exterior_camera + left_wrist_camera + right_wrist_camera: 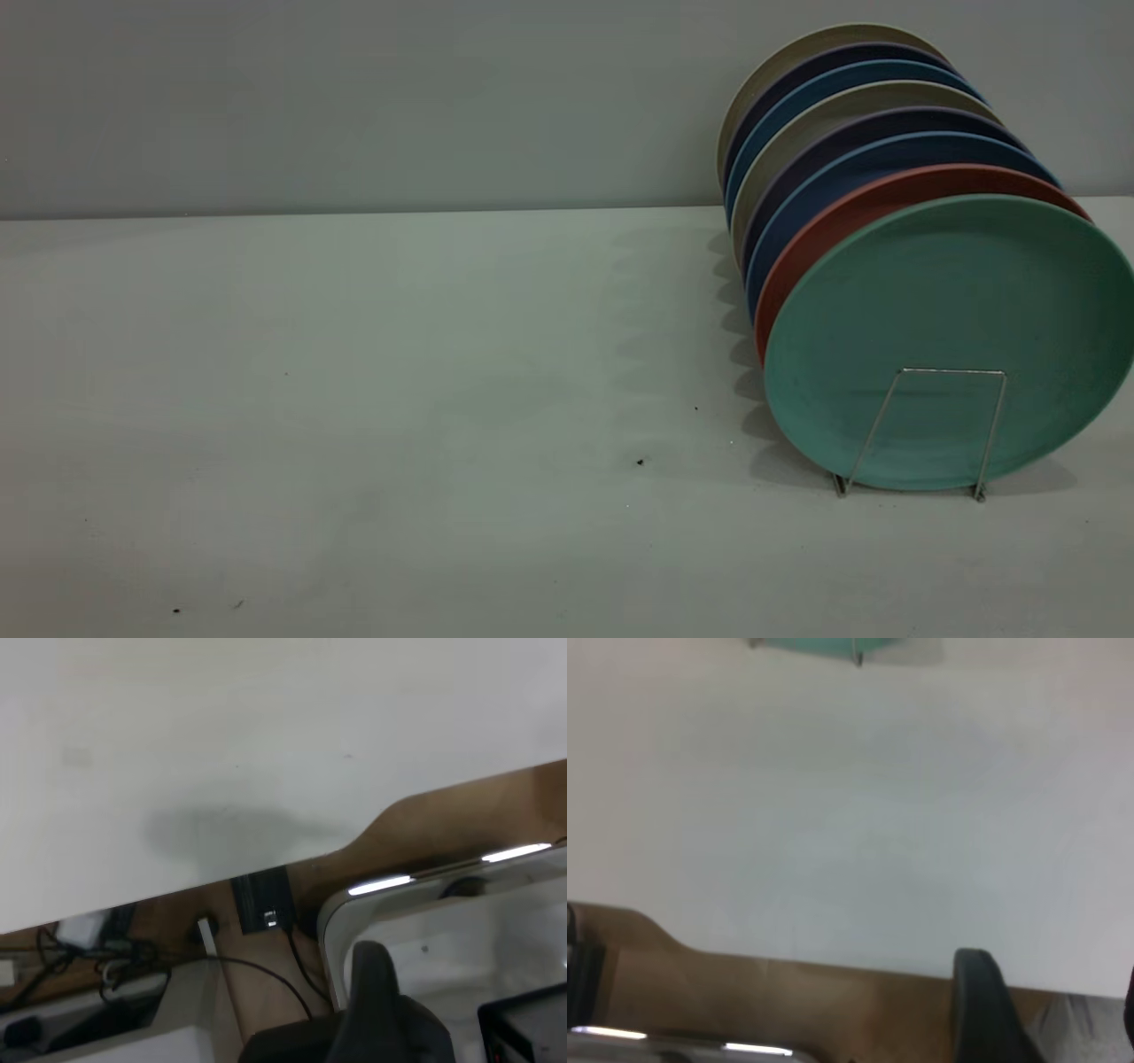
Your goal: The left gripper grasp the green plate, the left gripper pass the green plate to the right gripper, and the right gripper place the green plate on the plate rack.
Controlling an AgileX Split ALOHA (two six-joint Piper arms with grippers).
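Note:
The green plate point(952, 319) stands upright in the front slot of the plate rack point(992, 434), behind its front wire loop, at the right of the table. Behind it stand a salmon-pink plate point(850, 213) and several blue and beige plates. No gripper shows in the exterior view. The left gripper point(376, 992) hangs off the table, over the floor beside the table's edge. The right gripper point(1052, 1019) is open and empty, just past the table's edge. The green plate's lower rim point(824, 642) and a rack wire point(857, 656) show far off in the right wrist view.
The pale table point(399, 399) has a grey wall behind it. Below the table's edge point(292, 864) in the left wrist view are cables, a white tray-like frame point(416, 904) and a black box point(527, 1028). Brown floor point(744, 1001) lies beyond the edge in the right wrist view.

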